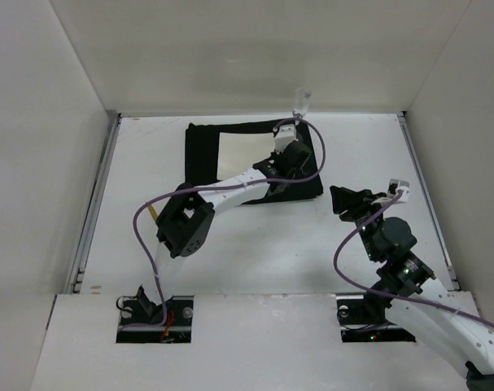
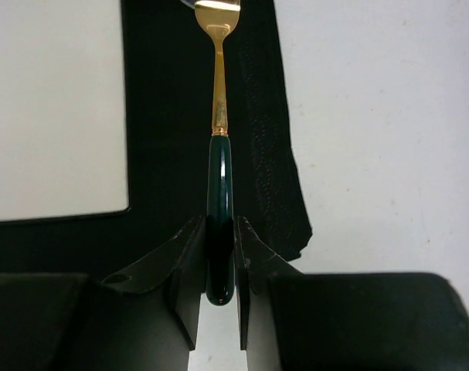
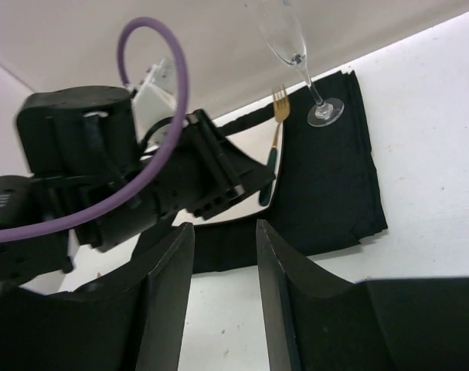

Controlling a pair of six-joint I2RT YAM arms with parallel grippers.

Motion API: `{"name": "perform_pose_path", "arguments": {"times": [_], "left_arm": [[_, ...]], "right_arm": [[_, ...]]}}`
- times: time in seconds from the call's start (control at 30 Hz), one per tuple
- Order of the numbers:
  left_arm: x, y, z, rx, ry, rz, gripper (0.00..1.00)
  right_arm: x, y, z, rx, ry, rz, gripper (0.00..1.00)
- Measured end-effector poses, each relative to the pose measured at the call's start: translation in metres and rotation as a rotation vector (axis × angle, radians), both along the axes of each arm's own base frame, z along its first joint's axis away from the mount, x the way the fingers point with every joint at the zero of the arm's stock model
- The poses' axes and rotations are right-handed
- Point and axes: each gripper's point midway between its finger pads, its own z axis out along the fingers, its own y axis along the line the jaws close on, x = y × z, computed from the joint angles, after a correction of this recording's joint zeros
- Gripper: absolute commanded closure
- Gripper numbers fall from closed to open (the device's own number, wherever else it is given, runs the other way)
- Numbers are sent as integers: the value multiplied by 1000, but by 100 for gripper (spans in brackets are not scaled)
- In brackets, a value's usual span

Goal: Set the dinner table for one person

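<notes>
The white dinner table (image 1: pixel 149 171) carries a black placemat (image 1: pixel 199 147) with a flat off-white square (image 1: pixel 245 151) on it. My left gripper (image 2: pixel 219 263) is shut on the dark green handle of a gold fork (image 2: pixel 219 116). The fork is held above the mat's right strip, tines pointing away. In the right wrist view the fork (image 3: pixel 279 108) sits between the square and a clear stemmed glass (image 3: pixel 296 54) at the mat's far right corner. In the top view the left gripper (image 1: pixel 291 159) hides the fork. My right gripper (image 1: pixel 344 199) is open and empty, right of the mat.
Metal rails (image 1: pixel 96 204) run along the table's side edges, and white walls enclose the back and sides. The glass (image 1: pixel 302 102) stands close behind the left gripper. A small yellowish tip (image 1: pixel 153 213) shows beside the left arm's elbow.
</notes>
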Motion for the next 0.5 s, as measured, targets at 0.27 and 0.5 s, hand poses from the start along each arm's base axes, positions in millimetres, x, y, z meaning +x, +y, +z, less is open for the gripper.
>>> {"name": "perform_pose_path", "arguments": {"times": [0.27,0.5], "left_arm": [[23,-24,-24,-27,17,-3,99],[27,-19,-60,11,62,8,99]], "right_arm": [[1,-1,0,3,1,-7,56],[2,-1,-2,1,9,-7,55]]}}
